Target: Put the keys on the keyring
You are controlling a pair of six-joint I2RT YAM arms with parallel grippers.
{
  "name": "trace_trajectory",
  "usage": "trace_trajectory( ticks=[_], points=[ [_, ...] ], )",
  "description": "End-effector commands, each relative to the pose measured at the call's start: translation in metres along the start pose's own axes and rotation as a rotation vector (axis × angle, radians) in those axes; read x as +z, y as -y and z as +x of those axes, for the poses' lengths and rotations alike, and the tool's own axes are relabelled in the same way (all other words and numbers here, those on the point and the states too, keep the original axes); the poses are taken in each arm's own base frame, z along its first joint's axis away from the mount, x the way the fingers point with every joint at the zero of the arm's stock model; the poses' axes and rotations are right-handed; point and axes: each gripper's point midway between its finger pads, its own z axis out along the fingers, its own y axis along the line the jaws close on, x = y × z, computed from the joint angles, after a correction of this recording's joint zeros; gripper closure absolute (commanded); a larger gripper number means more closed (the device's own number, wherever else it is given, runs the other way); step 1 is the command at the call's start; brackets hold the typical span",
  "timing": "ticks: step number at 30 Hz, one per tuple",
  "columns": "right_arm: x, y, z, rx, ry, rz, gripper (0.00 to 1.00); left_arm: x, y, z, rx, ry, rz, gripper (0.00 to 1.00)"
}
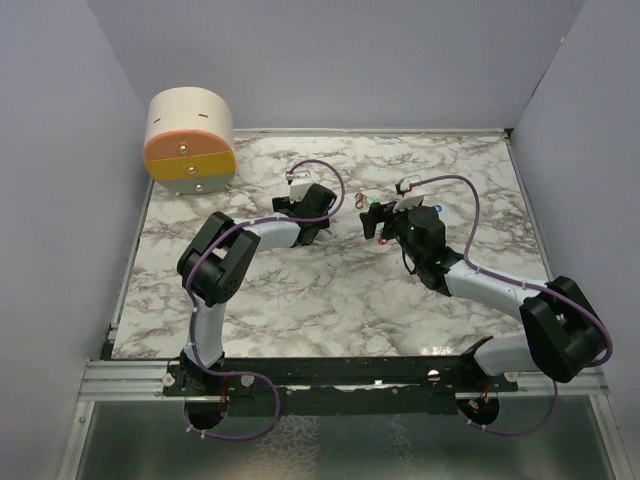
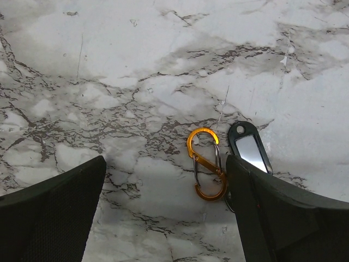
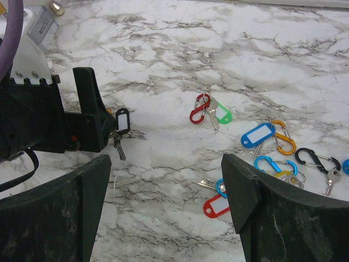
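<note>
Looking across the grey-veined marble table (image 1: pixel 330 300), lavender walls (image 1: pixel 60 150) close in, a cream-and-orange drum (image 1: pixel 190 140) in its far left corner. Left gripper (image 2: pixel 166 161) gapes wide, empty, over an orange carabiner keyring (image 2: pixel 206 164) beside a black key tag (image 2: pixel 250 150). Right gripper (image 3: pixel 166 157), equally wide and empty, faces scattered coloured keys (image 3: pixel 257 135).

Carabiner (image 2: pixel 206 164) just left of tag (image 2: pixel 250 150), both on table (image 2: pixel 163 54)

On the white grey-veined marble bench top (image 2: pixel 163 65), an orange S-shaped metal carabiner clip (image 2: pixel 206 164) lies flat beside a black plastic key tag with a clear window (image 2: pixel 249 148). The left gripper (image 2: pixel 165 161) has its dark fingers (image 2: pixel 60 207) spread wide, and the tag's lower end is hidden behind the right one.
</note>
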Motion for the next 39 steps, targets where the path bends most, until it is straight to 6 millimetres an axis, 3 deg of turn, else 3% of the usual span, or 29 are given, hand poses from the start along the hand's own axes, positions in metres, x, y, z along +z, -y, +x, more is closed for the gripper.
trace_trajectory(
  ticks=[1,23,29,39],
  points=[
    [0.002,0.002,-0.004,-0.007,0.026,0.019,0.17,0.003,0.0,-0.001,0.021,0.005,-0.021,0.07],
    [0.002,0.001,-0.003,-0.008,0.02,0.012,0.17,0.004,-0.011,0.015,0.043,-0.014,-0.042,0.23],
    [0.003,0.001,-0.003,-0.008,0.019,0.011,0.17,0.008,0.002,0.013,0.06,-0.031,0.005,0.18],
    [0.004,0.002,-0.001,-0.013,0.014,0.016,0.17,0.017,0.03,0.022,0.118,-0.071,0.086,0.17]
  ],
)
